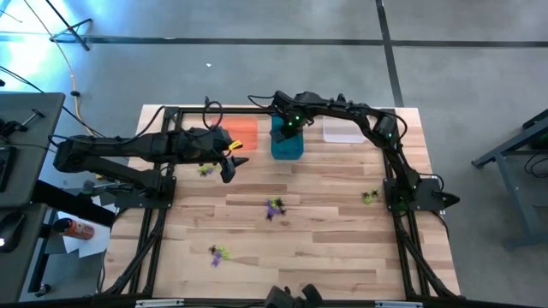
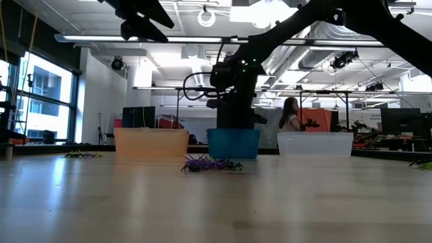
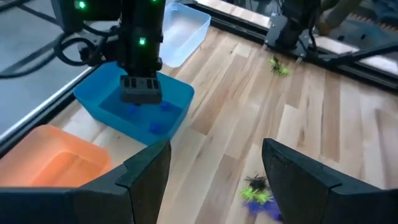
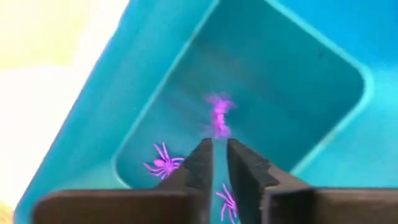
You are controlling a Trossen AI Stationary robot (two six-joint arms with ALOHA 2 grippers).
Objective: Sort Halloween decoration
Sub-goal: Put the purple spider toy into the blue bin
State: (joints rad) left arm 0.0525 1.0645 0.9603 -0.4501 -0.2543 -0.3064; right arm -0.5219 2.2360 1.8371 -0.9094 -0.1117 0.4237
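spider drop over your teal bin [image 1: 287, 145]
your right end effector [image 4: 219, 163] hangs just parted above purple spiders [image 4: 163, 164]; left end effector [image 3: 214, 168] waits released.

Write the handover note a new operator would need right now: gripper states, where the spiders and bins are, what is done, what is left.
Right gripper: over the teal bin, jaws slightly apart, a blurred purple spider just past the tips, seemingly dropping.
Left gripper: open, empty, above the table beside the orange bin.
Done: purple spiders lie in the teal bin.
Orange bin and clear bin: nothing visible inside.
Left: a mixed cluster mid-table, a clump at the front, another by the right arm's base, one under the left arm.
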